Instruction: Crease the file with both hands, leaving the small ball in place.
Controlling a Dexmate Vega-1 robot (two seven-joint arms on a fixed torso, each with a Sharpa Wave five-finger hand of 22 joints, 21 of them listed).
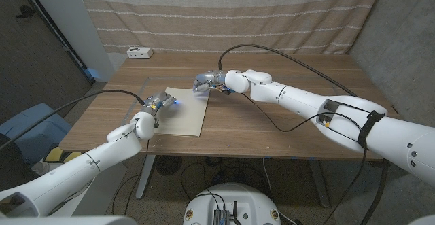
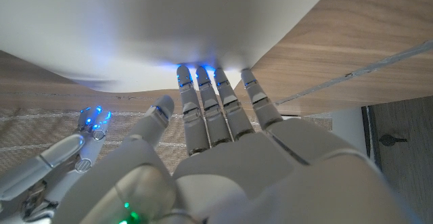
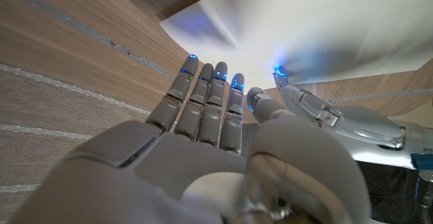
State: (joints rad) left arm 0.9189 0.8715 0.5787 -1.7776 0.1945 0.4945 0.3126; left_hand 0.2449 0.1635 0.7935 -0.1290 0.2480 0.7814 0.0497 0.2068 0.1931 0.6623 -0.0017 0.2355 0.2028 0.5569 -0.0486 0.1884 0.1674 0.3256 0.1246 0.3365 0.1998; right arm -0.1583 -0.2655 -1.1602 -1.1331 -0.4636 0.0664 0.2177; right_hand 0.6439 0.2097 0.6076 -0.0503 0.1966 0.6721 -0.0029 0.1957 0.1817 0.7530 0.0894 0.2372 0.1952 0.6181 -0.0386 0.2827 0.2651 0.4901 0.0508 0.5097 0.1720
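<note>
The file (image 1: 185,111) is a cream sheet lying on the wooden table (image 1: 292,126), left of the middle. My left hand (image 1: 158,105) is at the sheet's left edge. Its straight fingers (image 2: 210,95) reach to the pale sheet (image 2: 203,21), fingertips touching the edge. My right hand (image 1: 209,82) is at the sheet's far right corner. Its fingers (image 3: 206,95) are stretched out toward the sheet (image 3: 325,28), thumb apart. Neither hand holds anything. The right hand (image 2: 88,126) shows in the left wrist view, and the left hand (image 3: 325,112) in the right wrist view.
A small white box (image 1: 139,52) sits at the table's far left edge. A thin grey strip (image 1: 138,101) lies on the table just left of the sheet. A striped curtain (image 1: 224,21) hangs behind the table.
</note>
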